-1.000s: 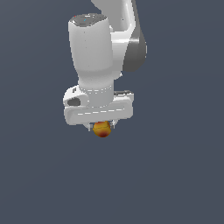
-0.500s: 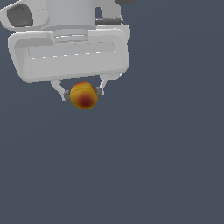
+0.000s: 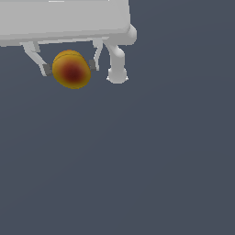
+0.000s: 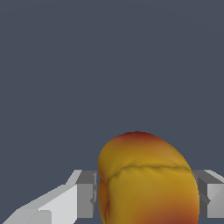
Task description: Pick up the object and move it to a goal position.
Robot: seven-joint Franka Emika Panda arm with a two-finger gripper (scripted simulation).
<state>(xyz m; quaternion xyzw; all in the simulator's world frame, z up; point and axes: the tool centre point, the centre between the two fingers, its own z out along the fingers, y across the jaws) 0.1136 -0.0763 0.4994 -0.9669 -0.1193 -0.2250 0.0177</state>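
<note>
The object (image 3: 71, 69) is a small round yellow-orange fruit-like ball with a dark red blotch. It hangs between the two fingers of my white gripper (image 3: 69, 68), near the top of the exterior view's left side. The gripper is shut on it, one dark pad (image 3: 47, 69) on each side. The gripper's wide white body (image 3: 64, 20) fills the top left of that view. In the wrist view the ball (image 4: 146, 179) looms large between the grey pads (image 4: 86, 194). No goal marker shows.
Plain dark grey-blue background lies all around in both views. A short white stub (image 3: 117, 64) of the arm hangs just to the exterior view's right of the ball.
The gripper with the ball in it has grown much larger in the exterior view and risen toward the top, coming nearer the camera. The ball stays held.
</note>
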